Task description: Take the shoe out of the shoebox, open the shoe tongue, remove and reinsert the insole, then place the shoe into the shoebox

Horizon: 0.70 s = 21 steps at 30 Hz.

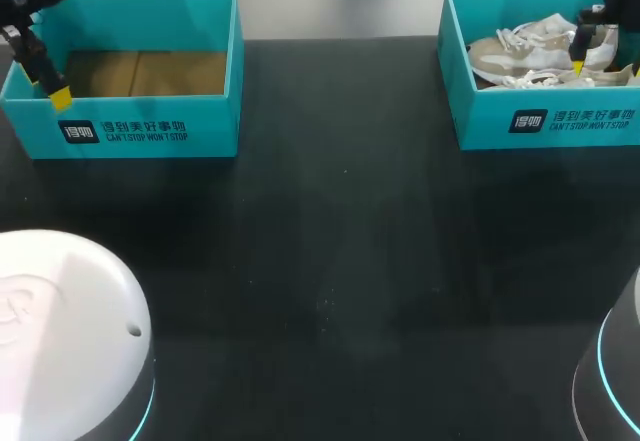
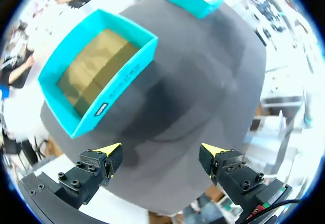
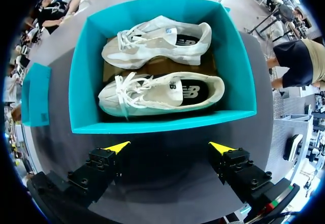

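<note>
Teal card box [image 3: 152, 125] at the table's [image 1: 330, 261] far right corner holds two cream mesh shoes [image 3: 162, 94] side by side. Right gripper [image 3: 170, 147] hangs above it, left gripper [image 2: 162, 148] by the far-left box [image 2: 124, 82], both spread wide.

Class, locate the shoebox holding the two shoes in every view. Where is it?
Head view: shoebox at the table's far right.
Left wrist view: shoebox far across the table, beyond the empty box.
Right wrist view: shoebox just ahead of the right gripper.
Shared landmark: the empty box, in all three views.
</note>
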Tool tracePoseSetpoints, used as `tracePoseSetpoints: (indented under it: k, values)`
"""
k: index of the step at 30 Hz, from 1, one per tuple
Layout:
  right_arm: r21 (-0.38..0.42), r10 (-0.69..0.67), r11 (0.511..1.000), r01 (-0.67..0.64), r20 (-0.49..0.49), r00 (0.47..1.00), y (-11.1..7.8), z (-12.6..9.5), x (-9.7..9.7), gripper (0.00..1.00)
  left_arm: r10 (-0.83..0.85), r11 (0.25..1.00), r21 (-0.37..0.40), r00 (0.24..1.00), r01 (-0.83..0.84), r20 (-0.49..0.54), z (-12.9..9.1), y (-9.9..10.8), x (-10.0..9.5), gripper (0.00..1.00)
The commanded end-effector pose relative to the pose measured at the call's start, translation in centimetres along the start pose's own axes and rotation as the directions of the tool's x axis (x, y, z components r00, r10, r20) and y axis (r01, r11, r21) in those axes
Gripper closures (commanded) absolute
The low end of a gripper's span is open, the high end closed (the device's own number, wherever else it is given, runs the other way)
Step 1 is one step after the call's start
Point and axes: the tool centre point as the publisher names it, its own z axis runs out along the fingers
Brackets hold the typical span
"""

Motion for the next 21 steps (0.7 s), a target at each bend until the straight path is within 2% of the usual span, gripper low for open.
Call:
tracePoseSetpoints:
  k: [1,8,13,17,21]
  values:
    - [-0.016,-0.004,1.000,0.004,0.001,1.000,-0.6,0.3,0.1,0.00,-0.498,0.861,-0.117,0.867,0.494,-0.008,-0.4,-1.0,-1.0,0.00]
    - [-0.030,-0.003,1.000,0.003,-0.003,1.000,-1.4,0.5,0.2,0.00,-0.620,0.780,-0.062,0.782,0.623,0.060,0.1,-1.2,-1.9,0.00]
    - [-0.024,-0.011,1.000,0.011,-0.003,1.000,-2.0,1.3,0.3,0.00,-0.718,0.692,0.036,0.682,0.721,0.140,0.7,-0.8,-2.2,0.00]
    - [-0.017,-0.030,0.999,0.030,0.003,1.000,-2.5,1.8,0.6,0.00,-0.750,0.658,0.063,0.645,0.751,0.146,1.4,-0.2,-2.8,0.00]
    - [-0.023,-0.053,0.998,0.053,0.004,0.999,-3.0,1.9,1.1,0.00,-0.792,0.608,0.124,0.589,0.784,0.161,1.9,0.5,-3.4,0.00]
